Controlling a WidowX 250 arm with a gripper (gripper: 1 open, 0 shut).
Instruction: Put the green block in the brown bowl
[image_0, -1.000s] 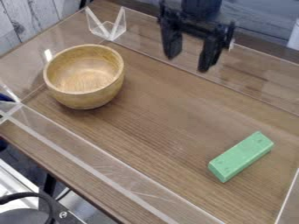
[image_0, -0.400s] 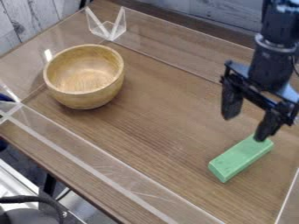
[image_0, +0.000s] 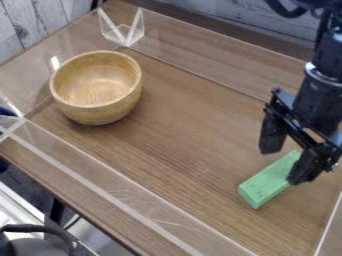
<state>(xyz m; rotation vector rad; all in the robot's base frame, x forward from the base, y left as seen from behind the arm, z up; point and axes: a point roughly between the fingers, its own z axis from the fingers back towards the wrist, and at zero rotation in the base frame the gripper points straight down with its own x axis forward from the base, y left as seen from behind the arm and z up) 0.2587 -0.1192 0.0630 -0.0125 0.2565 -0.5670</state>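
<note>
gripper poised over the green block, bowl holding nothing

the brown bowl (image_0: 96, 87) sits at the far left of the table, a round light-wood piece with a thick rim and visible grain; its inside shows only bare wood. behind it, at the far edge, stands a small clear plastic piece (image_0: 120, 27) (its exact shape is hard to read).

the table (image_0: 174, 125) is dark wood-grain with a glossy sheen, edged by low clear walls along the near left side; pale planking shows beyond the far left corner.

the green block (image_0: 271, 181) lies flat at the near right of the table, well apart from the bowl. it is a small, bright green, matte bar, elongated and set on a diagonal.

the gripper (image_0: 301, 152) hangs right above the block's far end, pointing steeply down, its two dark fingers (image_0: 273, 132) spread wide and gripping nothing. whether a fingertip touches the block cannot be told.
</note>
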